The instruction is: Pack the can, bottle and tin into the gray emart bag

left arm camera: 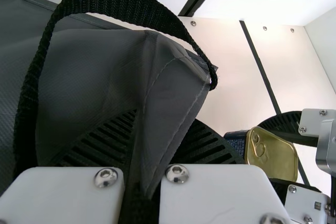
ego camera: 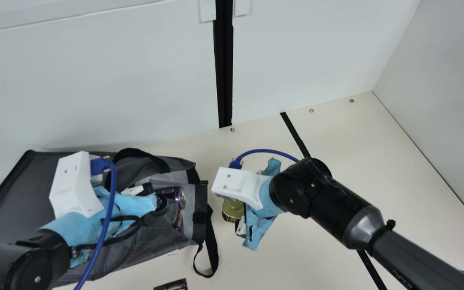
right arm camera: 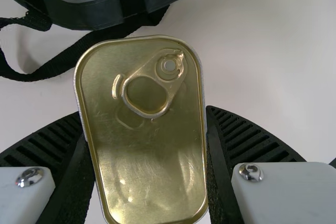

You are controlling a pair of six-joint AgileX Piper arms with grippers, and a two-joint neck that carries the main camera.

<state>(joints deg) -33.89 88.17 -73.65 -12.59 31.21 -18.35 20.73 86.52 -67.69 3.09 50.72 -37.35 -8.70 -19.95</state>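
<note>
At the bottom edge of the main view, a small dark printed piece (ego camera: 171, 285) lies on the cream tabletop (ego camera: 316, 257). The left arm (ego camera: 22, 262) comes in from the lower left corner, with a blue cable (ego camera: 107, 225) curving over it. Its left tool (ego camera: 152, 196) is clamped on a fold of the gray emart bag (ego camera: 155, 237); in the left wrist view, the fabric runs between the ribbed fingers (left arm camera: 205, 142).

The bag lies on its side across the lower left of the main view, its mouth toward the center. A black strap (ego camera: 214, 245) loops onto the tabletop at the mouth's lower corner. Inside the mouth, the dark bottle (ego camera: 157, 219) sits just beside the purple can (ego camera: 172, 194), which is a little higher in the frame. A black handle (ego camera: 137, 153) arches over the bag's upper side.

Right of the mouth, near it but apart, is the gold-lidded tin (ego camera: 234, 206). The right tool (ego camera: 230, 213) is clamped on it, a finger against either side, the pull ring (right arm camera: 147, 95) facing the right wrist camera. The right arm (ego camera: 336, 205) stretches from there to the lower right.

Farther back, black tape (ego camera: 294, 133) crosses the tabletop, and a black post (ego camera: 224, 72) stands against the pale wall (ego camera: 95, 80) at top center.
</note>
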